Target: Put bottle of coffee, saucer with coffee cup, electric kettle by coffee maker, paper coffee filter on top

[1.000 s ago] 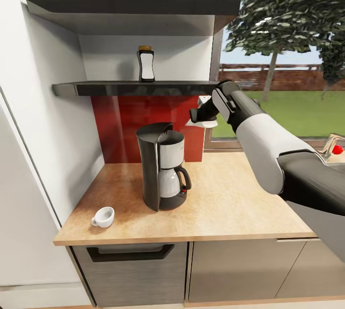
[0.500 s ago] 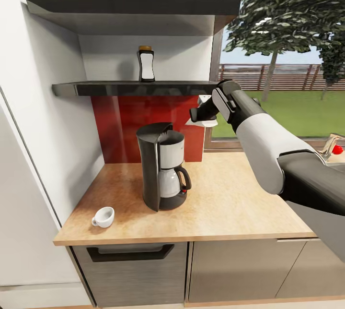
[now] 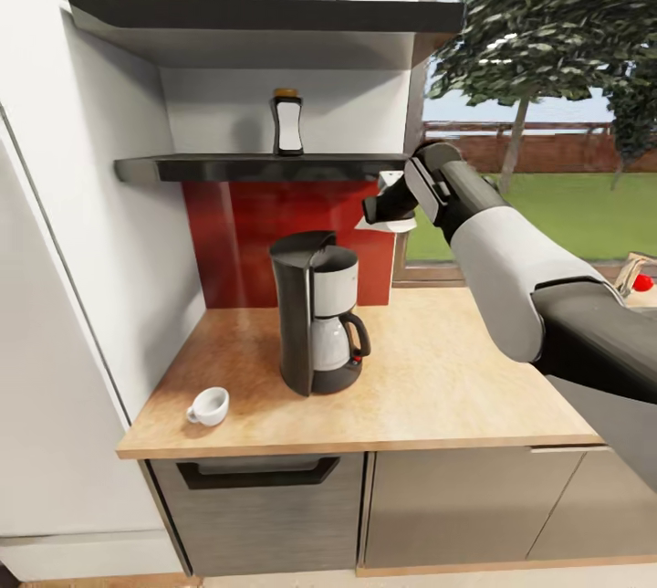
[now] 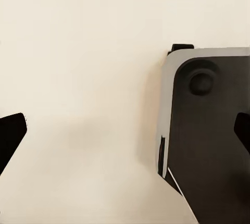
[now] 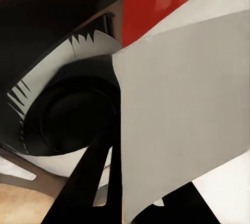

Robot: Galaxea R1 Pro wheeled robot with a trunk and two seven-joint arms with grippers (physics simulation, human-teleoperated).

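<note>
- The right hand [image 3: 388, 209] is clenched on a white paper filter [image 3: 383, 223], held just under the shelf's [image 3: 255, 168] end, above and to the right of the coffee maker [image 3: 319, 314].
- Against the earlier pictures only the camera's view has shifted; hand and filter sit as before, so the filter is not yet placed.
- The left hand's [image 4: 125, 130] fingertips stand wide apart, grasping nothing.
- The coffee bottle [image 3: 288, 122] is on the shelf, the cup [image 3: 210, 405] on the worktop [image 3: 438, 378].

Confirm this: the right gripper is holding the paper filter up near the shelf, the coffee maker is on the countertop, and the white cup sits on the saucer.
One detail is wrong. In the head view the coffee cup rests directly on the countertop, with no saucer under it. The rest stands: the right gripper holds the paper filter near the kitchen shelf, and the coffee maker is on the countertop.
</note>
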